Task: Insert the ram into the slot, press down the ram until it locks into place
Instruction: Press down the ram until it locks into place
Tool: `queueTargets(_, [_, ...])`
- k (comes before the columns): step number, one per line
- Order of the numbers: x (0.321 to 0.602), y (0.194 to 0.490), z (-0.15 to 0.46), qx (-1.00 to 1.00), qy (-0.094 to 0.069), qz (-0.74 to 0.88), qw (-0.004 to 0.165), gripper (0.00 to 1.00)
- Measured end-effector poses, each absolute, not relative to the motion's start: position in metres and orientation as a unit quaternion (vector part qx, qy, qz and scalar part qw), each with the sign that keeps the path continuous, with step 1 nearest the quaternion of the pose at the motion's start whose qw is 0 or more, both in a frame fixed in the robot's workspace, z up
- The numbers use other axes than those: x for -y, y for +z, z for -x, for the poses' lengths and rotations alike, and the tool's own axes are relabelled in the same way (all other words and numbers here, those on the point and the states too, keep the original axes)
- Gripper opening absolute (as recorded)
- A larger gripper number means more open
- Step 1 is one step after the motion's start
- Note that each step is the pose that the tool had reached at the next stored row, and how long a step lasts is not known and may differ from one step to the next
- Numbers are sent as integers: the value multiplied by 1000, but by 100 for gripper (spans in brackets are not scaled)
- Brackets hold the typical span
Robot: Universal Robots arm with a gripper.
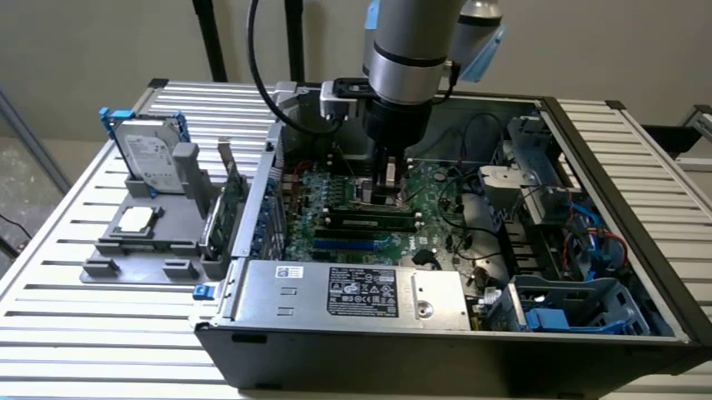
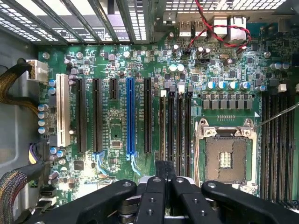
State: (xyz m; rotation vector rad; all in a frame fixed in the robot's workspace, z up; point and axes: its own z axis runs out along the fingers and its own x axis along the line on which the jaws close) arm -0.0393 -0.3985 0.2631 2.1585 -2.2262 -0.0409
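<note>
Inside the case, I've got the gripper (image 1: 388, 193) low over the mobo.
Fingers shut; ram (image 1: 372, 224) seated in slot (image 1: 368, 218).

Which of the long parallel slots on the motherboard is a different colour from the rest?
The bright blue slot near the board's middle. The long slots around it are black, and one shorter slot is white.

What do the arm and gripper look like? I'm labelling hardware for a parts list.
The arm is a silver-grey cylinder with a light blue cap at its joint and a black section below. A black cable runs down beside it, and a small white box sits at the wrist. The gripper is matte black, with bolted linkage bars.
</note>
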Motion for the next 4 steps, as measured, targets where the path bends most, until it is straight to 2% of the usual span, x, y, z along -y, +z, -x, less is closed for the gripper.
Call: queueTargets(4, [399,263,39,718,-13,-696,20,11])
